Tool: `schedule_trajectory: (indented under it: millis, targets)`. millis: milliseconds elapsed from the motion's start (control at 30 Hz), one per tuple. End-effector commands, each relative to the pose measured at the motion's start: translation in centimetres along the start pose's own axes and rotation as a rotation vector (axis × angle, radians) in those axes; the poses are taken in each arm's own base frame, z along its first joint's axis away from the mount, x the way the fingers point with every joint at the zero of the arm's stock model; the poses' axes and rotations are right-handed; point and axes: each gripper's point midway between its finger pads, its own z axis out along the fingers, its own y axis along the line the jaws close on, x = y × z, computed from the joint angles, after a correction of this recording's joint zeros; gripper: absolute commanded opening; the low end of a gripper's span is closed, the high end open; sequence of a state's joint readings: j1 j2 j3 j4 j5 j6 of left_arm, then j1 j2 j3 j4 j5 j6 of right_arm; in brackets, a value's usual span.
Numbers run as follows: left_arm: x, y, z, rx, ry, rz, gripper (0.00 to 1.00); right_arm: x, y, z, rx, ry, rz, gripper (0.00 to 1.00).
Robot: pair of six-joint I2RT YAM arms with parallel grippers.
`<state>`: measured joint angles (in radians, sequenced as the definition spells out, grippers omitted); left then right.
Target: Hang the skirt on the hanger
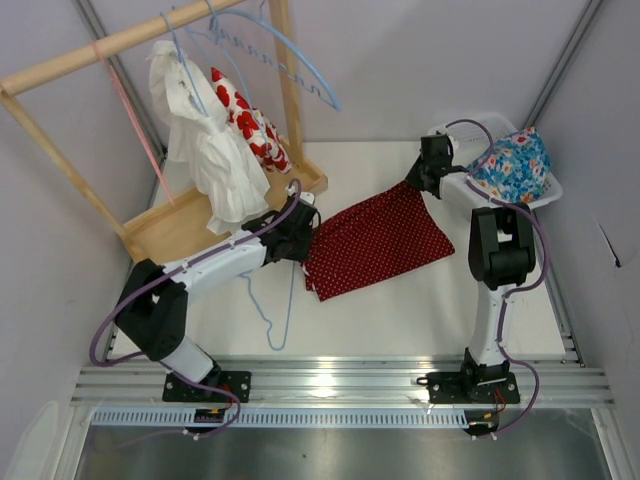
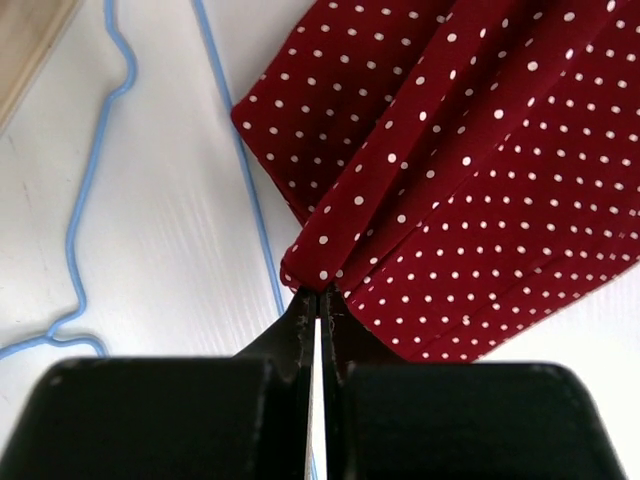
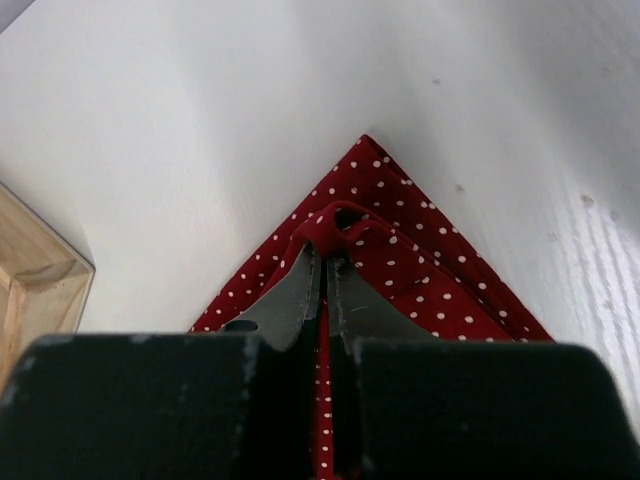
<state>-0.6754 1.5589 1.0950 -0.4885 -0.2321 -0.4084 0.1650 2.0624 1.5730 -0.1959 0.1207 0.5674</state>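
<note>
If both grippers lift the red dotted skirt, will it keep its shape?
Likely floppy: the skirt bunches into folds where the left gripper pinches it. Probably light; it lies thin and flat. Its middle would probably sag between that and the right gripper.

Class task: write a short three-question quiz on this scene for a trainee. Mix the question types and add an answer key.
1. True or false: a gripper is holding the hanger.
2. Multiple choice: the left gripper is shut on A) the skirt, B) the hanger's hook, C) nothing.
3. Short answer: which gripper pinches the skirt corner nearer the white basket?
Key: 1. False; it lies on the table beside the skirt. 2. A. 3. The right gripper.
</note>
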Motion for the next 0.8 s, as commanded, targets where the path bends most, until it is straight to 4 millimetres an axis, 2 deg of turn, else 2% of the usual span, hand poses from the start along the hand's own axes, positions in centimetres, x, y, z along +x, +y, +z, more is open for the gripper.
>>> schedule_trajectory:
  millis: [0, 33, 67, 100, 133, 167, 200, 233, 267, 300, 367, 400, 500, 533, 600, 633, 733, 767]
  targets:
    - [-2.6, 1.3, 0.2, -0.071, -0.058, -0.001, 0.03, -3.1, 2.3, 0.7, -0.048, -0.102, -0.023, 0.0]
    - [-2.6, 1.6, 0.7, -0.085, -0.05, -0.001, 0.04, -3.2, 2.4, 0.8, -0.046, -0.107, -0.026, 0.0]
    - [-2.9, 1.5, 0.8, -0.092, -0.053, -0.004, 0.07, -3.6, 2.8, 1.1, -0.05, -0.112, -0.028, 0.05]
    - [-2.9, 1.7, 0.9, -0.106, -0.046, -0.007, 0.25, -3.4, 2.8, 1.0, -0.048, -0.097, -0.03, 0.17]
    - [-3.9, 1.8, 0.7, -0.127, -0.065, -0.014, 0.34, -3.5, 2.9, 1.1, -0.048, -0.095, -0.033, 0.32]
    - [-3.9, 2.0, 1.0, -0.141, -0.058, -0.011, 0.42, -4.0, 3.3, 1.0, -0.058, -0.101, -0.046, 0.5]
    - [-4.0, 2.1, 0.9, -0.153, -0.058, -0.01, 0.62, -3.9, 3.3, 0.9, -0.061, -0.087, -0.05, 0.58]
    - [-5.1, 2.1, 0.5, -0.163, -0.086, -0.016, 0.7, -4.0, 3.8, 0.7, -0.077, -0.085, -0.062, 0.64]
    - [-5.6, 2.2, 0.1, -0.165, -0.097, -0.014, 0.76, -4.4, 4.1, 0.4, -0.093, -0.084, -0.068, 0.74]
    - [-5.8, 2.2, -0.3, -0.168, -0.099, -0.01, 0.82, -5.1, 4.7, -0.6, -0.113, -0.094, -0.079, 0.78]
    - [-7.3, 1.8, -1.6, -0.143, -0.134, -0.013, 0.85, -5.6, 5.8, -1.9, -0.16, -0.093, -0.094, 0.81]
    - [-7.7, 1.5, -2.2, -0.125, -0.143, -0.015, 0.85, -6.3, 6.4, -3.3, -0.185, -0.103, -0.106, 0.81]
    - [-7.6, -0.2, -4.1, -0.032, -0.155, -0.004, 0.86, -6.1, 7.3, -5.5, -0.239, -0.087, -0.123, 0.81]
    - [-7.0, -1.4, -4.7, 0.0, -0.154, 0.016, 0.85, -5.9, 6.9, -6.7, -0.244, -0.083, -0.127, 0.81]
    - [-5.6, -2.6, -5.4, 0.028, -0.14, 0.025, 0.85, -4.9, 6.7, -7.8, -0.262, -0.064, -0.126, 0.79]
    - [-4.7, -4.1, -6.2, 0.059, -0.139, 0.046, 0.85, -3.6, 5.7, -8.6, -0.261, -0.045, -0.13, 0.79]
    - [-2.5, -6.5, -6.7, 0.126, -0.117, 0.025, 0.83, -1.8, 4.8, -9.6, -0.287, -0.038, -0.145, 0.72]
    - [-1.9, -7.5, -6.5, 0.17, -0.109, -0.006, 0.8, -0.4, 3.5, -9.7, -0.269, -0.033, -0.159, 0.64]
